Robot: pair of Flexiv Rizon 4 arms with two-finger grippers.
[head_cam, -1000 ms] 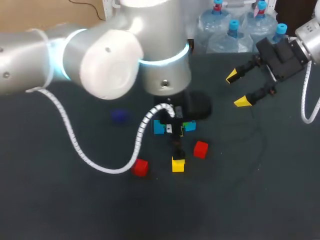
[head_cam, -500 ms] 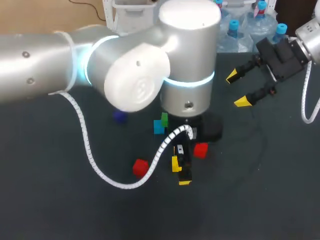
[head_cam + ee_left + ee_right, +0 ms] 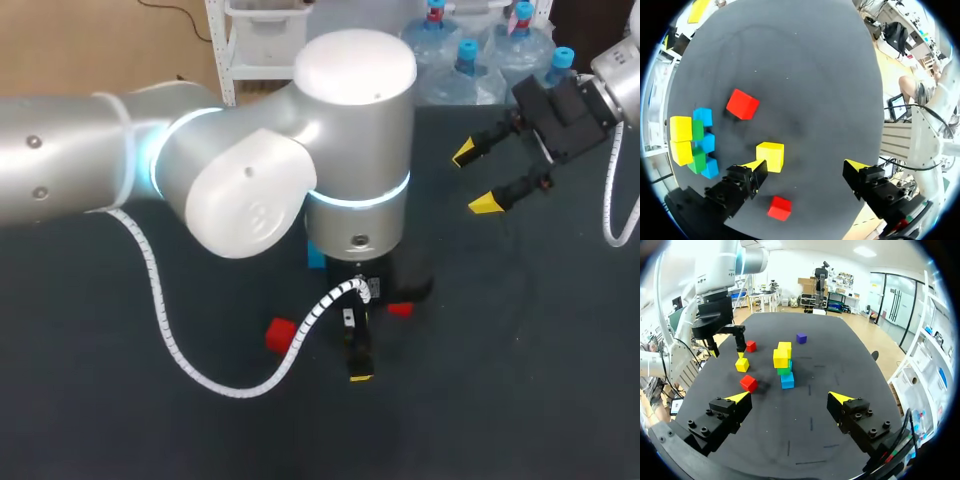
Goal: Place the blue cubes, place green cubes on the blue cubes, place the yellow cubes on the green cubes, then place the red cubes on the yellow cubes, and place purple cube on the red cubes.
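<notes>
Left hand (image 3: 805,166) hanging spread over the loose yellow cube (image 3: 770,156)

The cube is lying on the dark surface (image 3: 815,75) under the gap between the fingers, off-centre and just beside one yellow tip, so the coming grasp is probably hinging on centring over it first (a cube is offering no long axis to favour). The stack (image 3: 695,142) is standing beyond that same finger, near, making the left arm far the nearer. The right hand (image 3: 474,178) is hanging open and empty, well apart at the surface's edge. Counted: three yellow cubes, two of them topping the stack; two green visible; at least two blue at its base; two red cubes (image 3: 742,104) (image 3: 779,208) lying loose; one purple cube (image 3: 801,338) beyond.
</notes>
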